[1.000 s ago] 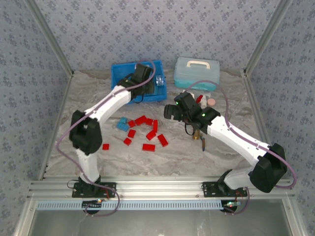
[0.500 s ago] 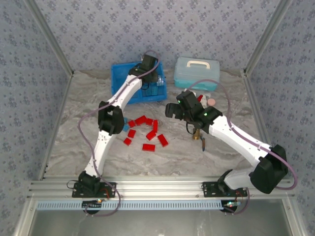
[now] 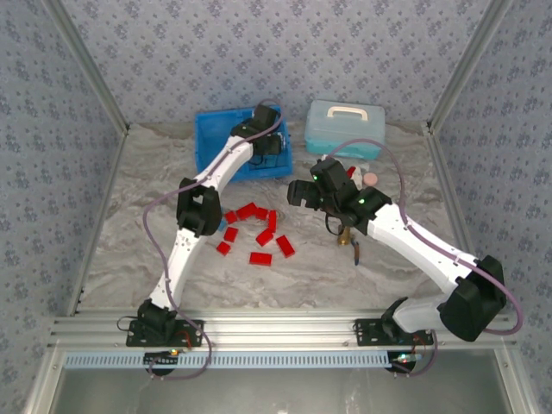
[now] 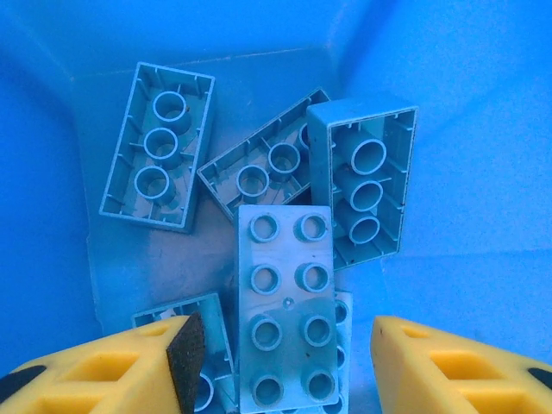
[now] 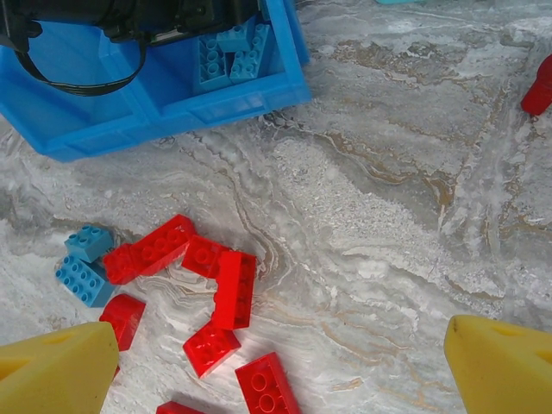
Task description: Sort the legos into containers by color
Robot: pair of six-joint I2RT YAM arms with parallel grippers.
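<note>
The grey-veined marble table (image 3: 121,224) carries a bright blue tray (image 3: 214,142) at its far edge, left of centre, with a pale lidded case (image 3: 345,128) near it on the right. Mid-table lie scattered red legos (image 3: 260,258), with two light blue legos (image 5: 84,276) at the cluster's left. A small brass fitting (image 3: 348,239) sits to their right.

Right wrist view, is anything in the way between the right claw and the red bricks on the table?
Nothing visible does. The right claw hangs open above the red bricks, which lie loose on the table. The left arm is away at the blue tray.
</note>
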